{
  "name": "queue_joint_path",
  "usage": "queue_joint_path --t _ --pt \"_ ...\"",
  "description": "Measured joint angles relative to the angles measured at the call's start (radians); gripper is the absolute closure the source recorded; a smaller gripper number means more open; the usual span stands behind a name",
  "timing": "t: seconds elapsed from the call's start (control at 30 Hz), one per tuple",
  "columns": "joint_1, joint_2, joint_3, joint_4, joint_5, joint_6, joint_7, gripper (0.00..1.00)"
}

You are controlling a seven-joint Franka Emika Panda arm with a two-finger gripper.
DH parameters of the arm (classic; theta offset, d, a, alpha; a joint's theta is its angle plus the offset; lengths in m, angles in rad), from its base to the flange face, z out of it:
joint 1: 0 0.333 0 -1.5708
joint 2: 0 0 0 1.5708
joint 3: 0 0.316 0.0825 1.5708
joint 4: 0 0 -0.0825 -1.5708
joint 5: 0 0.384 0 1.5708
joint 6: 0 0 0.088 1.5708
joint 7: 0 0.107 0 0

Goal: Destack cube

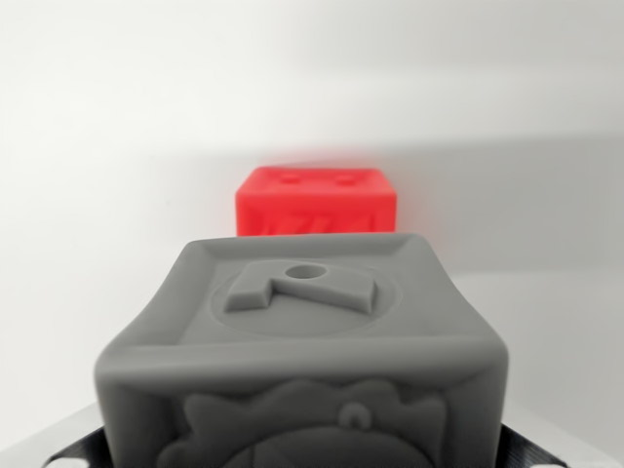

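Two cubes visible: grey cube filling wrist view's foreground, apparently pinched between dark finger pads at bottom corners, though grip uncertain; red cube behind on white surface. Likely carrying lifted cube; next, lowering clear of red one

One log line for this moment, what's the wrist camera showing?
view: wrist | near: grey cube fills foreground | behind: red cube, partly hidden | surface: white | jaws: state unclear
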Motion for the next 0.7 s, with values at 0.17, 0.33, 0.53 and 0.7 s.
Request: queue_joint_path --t 0.17,0.33,0.53,0.7 --pt "0.0 -0.039 -0.001 -0.001 -0.004 -0.037 0.003 1.0" --pt "0.002 -0.071 -0.001 0.0 -0.007 -0.064 0.006 1.0" --pt "0.018 -0.065 0.007 -0.001 -0.009 -0.066 0.015 1.0" --pt "0.031 -0.066 0.013 -0.001 -0.01 -0.066 0.023 1.0"
